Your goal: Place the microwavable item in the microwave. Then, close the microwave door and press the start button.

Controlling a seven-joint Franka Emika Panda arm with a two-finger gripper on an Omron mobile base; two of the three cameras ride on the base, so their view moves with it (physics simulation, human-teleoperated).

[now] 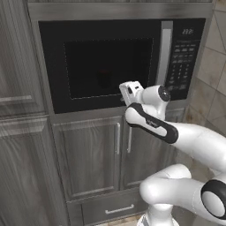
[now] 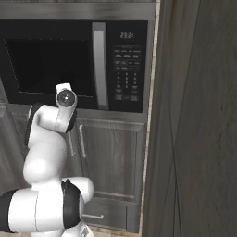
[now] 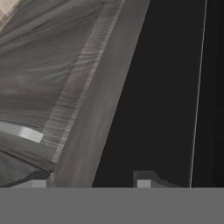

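Left base view: microwave door (image 1: pixel 101 66) is closed; the hand (image 1: pixel 128 92) sits at its lower right edge, near the handle (image 1: pixel 165 55).
Right base view: keypad panel (image 2: pixel 127 67) is lit.
Hand view: fingertips (image 3: pixel 144 179) stand apart, gripping nothing, against the door's dark face; the cup's whereabouts cannot be told.

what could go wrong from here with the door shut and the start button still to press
1. The gripper sits low at the microwave door, well left of the keypad panel; the sideways move could scrape the silver bar handle.
2. The keypad buttons are small and tightly packed, so a wide, parted gripper may hit a neighbouring key.
3. The window is dark, so the cup inside cannot be confirmed before starting.
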